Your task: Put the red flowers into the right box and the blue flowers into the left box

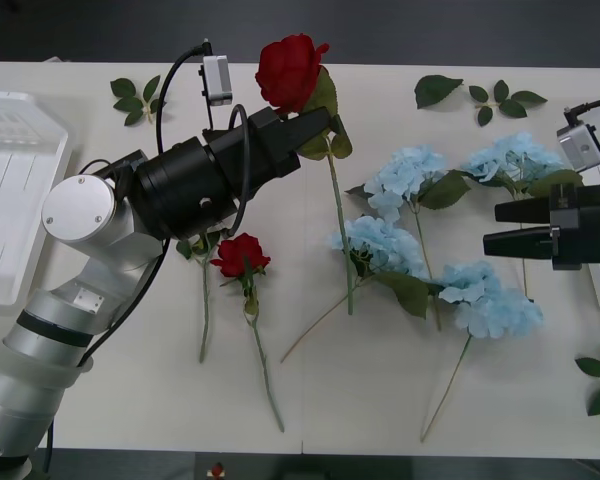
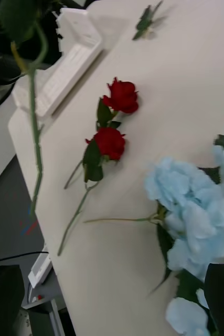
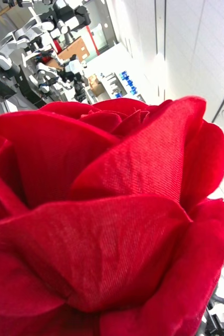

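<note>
Left wrist view: red rose bloom [image 3: 106, 220] right against your lens. Front view: your left end effector [image 1: 315, 128] clamps that rose's stem just under bloom, lifted above counter [image 1: 380, 400]; blue flowers [image 1: 420, 235] lie centre-right; right end effector [image 1: 492, 227] wide open, holding nothing, beside them. Right wrist view: two roses [image 2: 114, 123] lie on counter near left box [image 2: 72, 58].

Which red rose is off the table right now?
The rose held by the left gripper, bloom up, stem hanging. The other roses lie flat on the table.

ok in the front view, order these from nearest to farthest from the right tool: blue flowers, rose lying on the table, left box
1. The blue flowers, just beside the right tool, right of centre.
2. The rose lying on the table, left of centre.
3. The left box, at the far left edge.
</note>
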{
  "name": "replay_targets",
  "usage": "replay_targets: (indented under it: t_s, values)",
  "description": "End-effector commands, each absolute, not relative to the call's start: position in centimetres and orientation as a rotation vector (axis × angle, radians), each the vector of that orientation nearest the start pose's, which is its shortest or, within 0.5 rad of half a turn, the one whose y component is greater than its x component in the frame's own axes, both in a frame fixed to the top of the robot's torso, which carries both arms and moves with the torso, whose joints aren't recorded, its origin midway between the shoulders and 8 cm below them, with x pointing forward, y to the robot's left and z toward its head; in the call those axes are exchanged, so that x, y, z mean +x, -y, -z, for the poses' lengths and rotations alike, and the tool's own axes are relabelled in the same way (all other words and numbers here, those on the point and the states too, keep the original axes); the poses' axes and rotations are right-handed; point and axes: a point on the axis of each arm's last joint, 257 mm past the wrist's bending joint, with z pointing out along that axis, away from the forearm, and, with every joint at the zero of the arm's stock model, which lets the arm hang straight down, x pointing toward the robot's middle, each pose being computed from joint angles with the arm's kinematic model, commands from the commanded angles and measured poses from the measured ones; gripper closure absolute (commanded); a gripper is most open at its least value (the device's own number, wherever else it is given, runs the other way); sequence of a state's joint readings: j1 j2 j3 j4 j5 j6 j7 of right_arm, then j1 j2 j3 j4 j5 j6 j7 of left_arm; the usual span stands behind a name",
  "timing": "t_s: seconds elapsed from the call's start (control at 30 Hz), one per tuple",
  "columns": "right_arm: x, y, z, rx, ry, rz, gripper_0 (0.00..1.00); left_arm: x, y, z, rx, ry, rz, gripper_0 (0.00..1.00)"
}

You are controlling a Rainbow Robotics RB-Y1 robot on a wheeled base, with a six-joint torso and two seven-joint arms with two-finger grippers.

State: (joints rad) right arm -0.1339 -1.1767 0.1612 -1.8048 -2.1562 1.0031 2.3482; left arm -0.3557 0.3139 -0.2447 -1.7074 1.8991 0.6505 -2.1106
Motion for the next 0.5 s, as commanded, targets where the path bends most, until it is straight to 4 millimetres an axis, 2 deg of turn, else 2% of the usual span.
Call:
replay_targets:
  t_s: [0.03, 0.2, 0.33, 0.5]
  values:
    - [37.3, 17.0, 12.4, -0.964, -1.842, -1.012, 0.0, 46.9, 2.7, -0.6, 0.289, -1.411, 1.537, 1.0]
    - [35.4, 14.1, 13.4, -1.0, -1.738, -1.068, 0.0, 46.9, 2.8, -0.7, 0.289, -1.408, 1.541, 1.0]
    - [35.3, 12.0, 14.3, -1.014, -1.671, -1.07, 0.0, 46.9, 2.7, -0.6, 0.286, -1.41, 1.542, 1.0]
    - [35.4, 8.4, 15.1, -0.974, -1.604, -1.097, 0.0, 46.9, 2.7, -0.6, 0.287, -1.411, 1.544, 1.0]
